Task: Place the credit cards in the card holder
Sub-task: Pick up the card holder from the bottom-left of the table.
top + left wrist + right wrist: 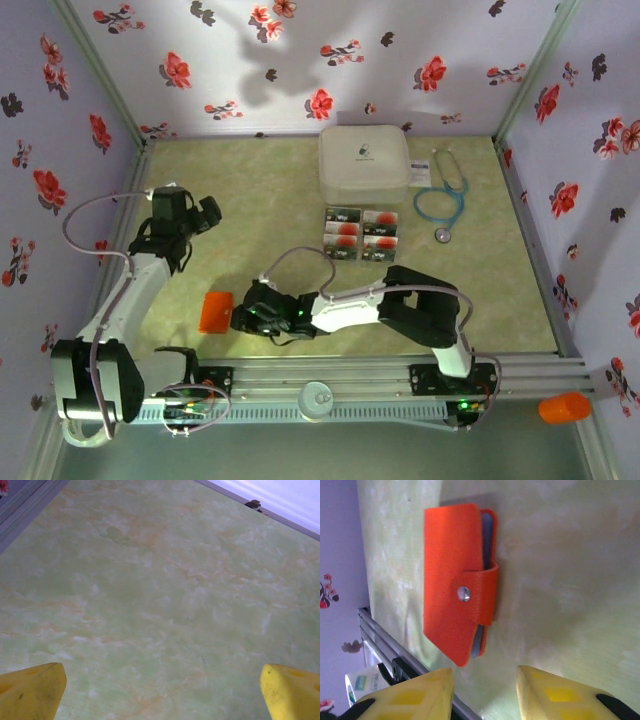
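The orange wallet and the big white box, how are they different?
The small flat folding card holder is orange; the big rounded plastic case is white. The card holder is far smaller than the case. The card holder lies at the near edge, the case by the far wall. Both lie flat and closed on the green table.

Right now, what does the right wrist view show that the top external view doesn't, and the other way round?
Right wrist adds detail: the card holder strapped shut, with a silver snap and a grey-blue edge. Top external adds the four credit cards, white case, stethoscope and left gripper. Both share the card holder lying just ahead of the right gripper, not gripped.
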